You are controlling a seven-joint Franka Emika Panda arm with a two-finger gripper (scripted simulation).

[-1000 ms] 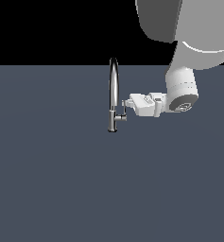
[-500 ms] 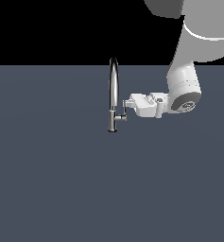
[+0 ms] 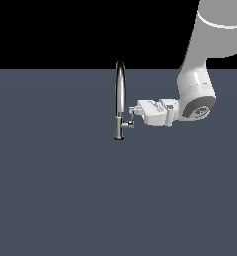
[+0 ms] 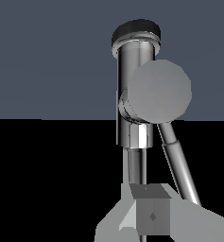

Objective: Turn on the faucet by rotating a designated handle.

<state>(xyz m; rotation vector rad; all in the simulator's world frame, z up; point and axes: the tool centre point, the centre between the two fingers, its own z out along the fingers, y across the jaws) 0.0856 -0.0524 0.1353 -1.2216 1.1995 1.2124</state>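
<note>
I have the faucet standing upright on the dark tabletop, near the middle of the exterior view, with its gooseneck spout rising straight up from a short base. The handle sticks out of that base toward the exterior view's right, and my end effector lies level and right up against it, touching or very nearly so. In the wrist view the lever blade runs down toward a grey finger, but I can't tell whether the fingers are apart or closed, since only one block-like tip shows clearly.

To do this step well, I judge I should keep the finger pressed against the blade close to its free end, where leverage is best, and sweep in an arc about the stub's axis, not in a straight push, so contact doesn't slip off the thin chrome edge. Slow, steady motion should suit it.

I see no brand, label or writing anywhere.
</note>
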